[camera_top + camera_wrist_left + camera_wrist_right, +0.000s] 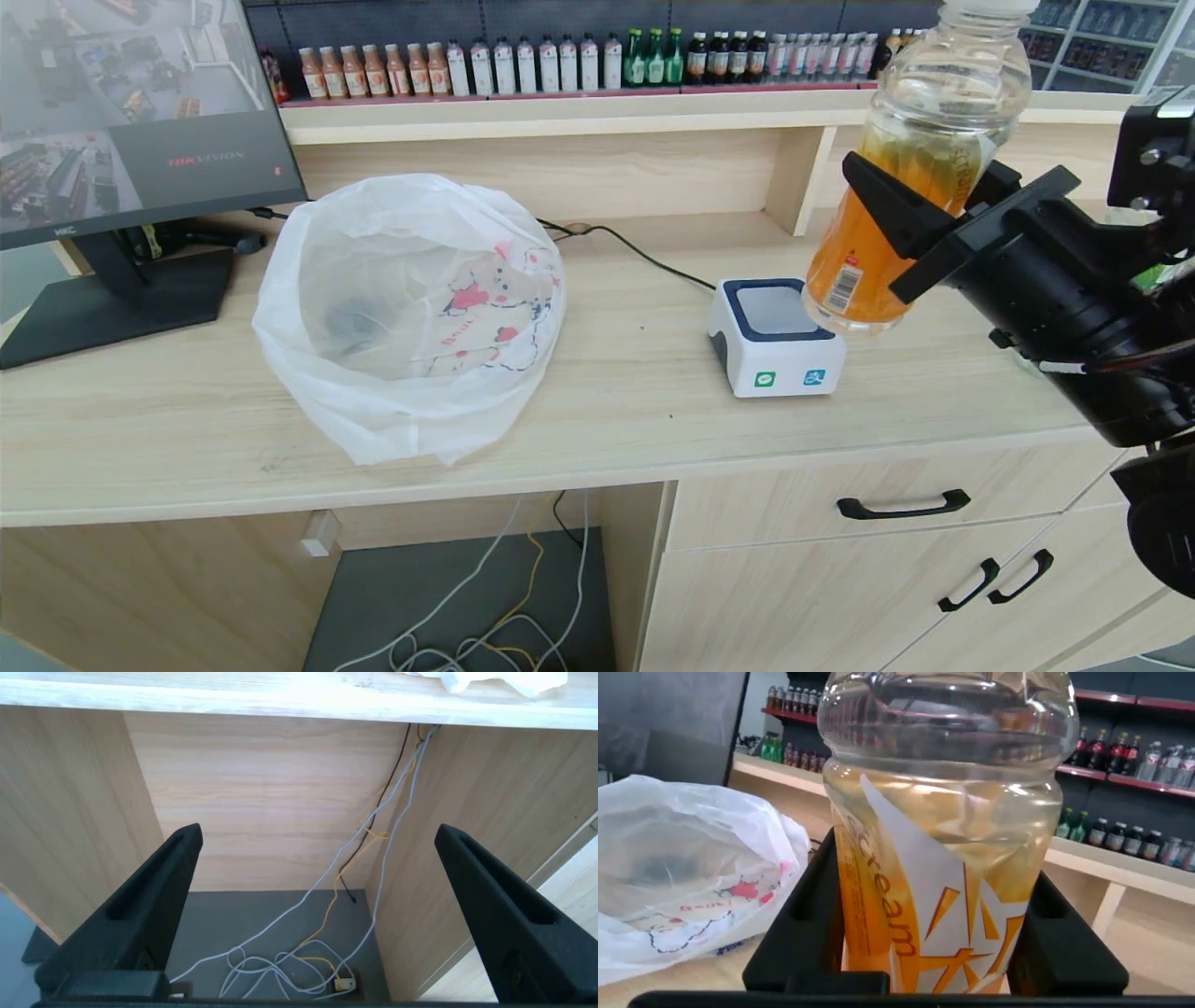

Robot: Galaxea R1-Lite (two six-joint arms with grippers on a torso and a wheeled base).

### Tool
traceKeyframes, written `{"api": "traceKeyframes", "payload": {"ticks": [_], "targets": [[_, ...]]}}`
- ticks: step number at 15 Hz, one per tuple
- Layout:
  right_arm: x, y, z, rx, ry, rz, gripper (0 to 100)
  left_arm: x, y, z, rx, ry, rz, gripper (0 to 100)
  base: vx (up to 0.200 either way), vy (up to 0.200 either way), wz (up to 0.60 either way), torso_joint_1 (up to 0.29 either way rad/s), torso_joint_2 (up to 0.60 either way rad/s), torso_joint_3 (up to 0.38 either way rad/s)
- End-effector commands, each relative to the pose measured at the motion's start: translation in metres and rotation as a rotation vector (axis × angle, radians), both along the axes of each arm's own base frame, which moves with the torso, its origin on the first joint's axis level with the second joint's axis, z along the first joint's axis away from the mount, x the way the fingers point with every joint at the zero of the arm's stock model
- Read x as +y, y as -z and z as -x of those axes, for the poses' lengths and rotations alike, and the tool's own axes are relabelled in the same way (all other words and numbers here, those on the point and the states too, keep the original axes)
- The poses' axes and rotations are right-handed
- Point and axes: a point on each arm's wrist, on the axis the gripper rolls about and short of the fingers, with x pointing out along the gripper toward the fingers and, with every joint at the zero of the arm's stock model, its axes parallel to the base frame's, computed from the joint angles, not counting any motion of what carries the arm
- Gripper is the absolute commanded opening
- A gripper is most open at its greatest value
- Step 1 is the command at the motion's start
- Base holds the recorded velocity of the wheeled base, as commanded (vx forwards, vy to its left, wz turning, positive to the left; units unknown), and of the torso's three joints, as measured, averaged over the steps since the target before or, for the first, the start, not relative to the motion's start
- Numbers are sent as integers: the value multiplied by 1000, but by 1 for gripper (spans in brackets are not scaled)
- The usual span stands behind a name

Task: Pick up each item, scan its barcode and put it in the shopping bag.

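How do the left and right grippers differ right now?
The left gripper is open and empty; the right gripper is shut on the orange drink bottle. The left gripper sits below the countertop, facing loose cables; the right gripper is above it, beside the scanner. Both have black fingers.

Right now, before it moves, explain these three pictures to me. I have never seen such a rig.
This is a two-armed robot at a shop counter. The wide picture comes from its head camera; the other two come from cameras on its wrists. On the counter stand an open white shopping bag, a small white scanner and a monitor. The right fingers grip a bottle of orange drink, raised close by the scanner. The left fingers are open, holding nothing, low before the cables under the counter.
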Motion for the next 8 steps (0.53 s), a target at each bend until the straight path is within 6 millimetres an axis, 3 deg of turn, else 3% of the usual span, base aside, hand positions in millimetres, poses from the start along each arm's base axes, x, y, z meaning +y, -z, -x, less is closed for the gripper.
{"api": "traceKeyframes", "payload": {"ticks": [1,4,8], "targets": [[-1,3,-1,5,5,3,0,0,0,0,0,0,0,100,0,0,0,0,0,0],[-2,23,-2,104,88,-27,0,0,0,0,0,0,0,100,0,0,0,0,0,0],[21,14,10,131,117,-189,0,0,0,0,0,0,0,100,0,0,0,0,0,0]]}}
